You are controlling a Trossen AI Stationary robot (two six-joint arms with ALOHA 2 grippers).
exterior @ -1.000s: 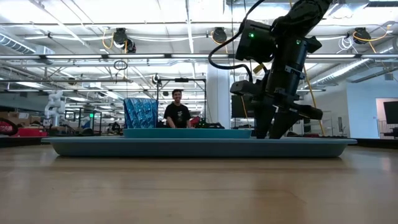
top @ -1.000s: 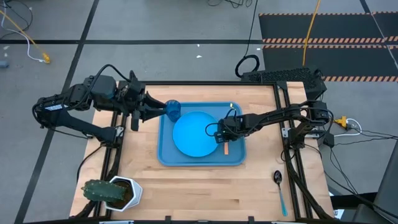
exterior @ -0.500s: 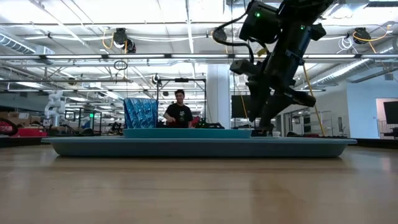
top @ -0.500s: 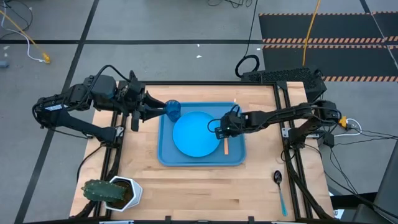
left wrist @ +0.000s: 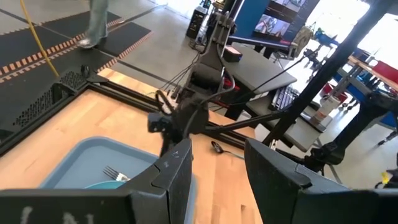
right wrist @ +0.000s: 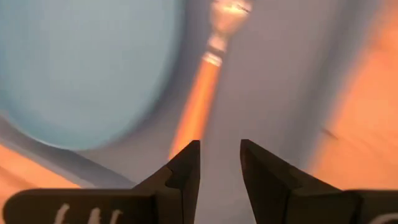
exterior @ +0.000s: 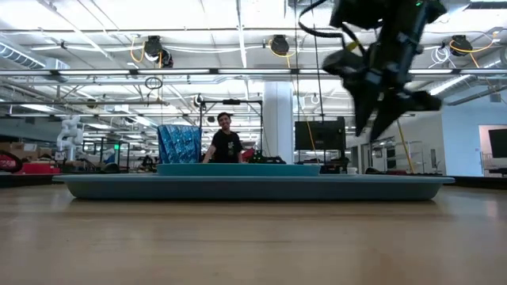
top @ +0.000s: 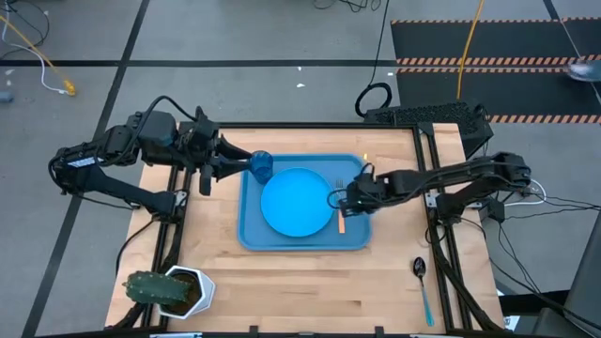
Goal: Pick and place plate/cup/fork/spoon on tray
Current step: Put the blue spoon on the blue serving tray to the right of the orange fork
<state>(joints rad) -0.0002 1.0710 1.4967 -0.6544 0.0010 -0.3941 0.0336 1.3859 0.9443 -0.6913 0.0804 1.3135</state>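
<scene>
The tray sits in the middle of the worktop and already carries three of the four things. The plate lies flat at its centre, the cup stands upright at the far left corner, and the fork lies along the right side, in the strip between the plate and the tray's rim, so it rests flat on the tray floor and not tilted on the plate's edge.

The right hand hangs just above the fork with its fingers apart and nothing between them; in its wrist view the orange handle and the silver tines lie free below the gap. This looks like a fork just set down, the hand lifted clear of it.

The left hand waits high above the table, fingers spread, holding nothing; it only looks next to the cup from above.

The spoon is the thing left: it lies on bare wood near the front right corner, well apart from the tray, dark bowl pointing toward the tray and thin light-blue handle toward the front edge. It lies on the right arm's side, so that arm will probably fetch it.
</scene>
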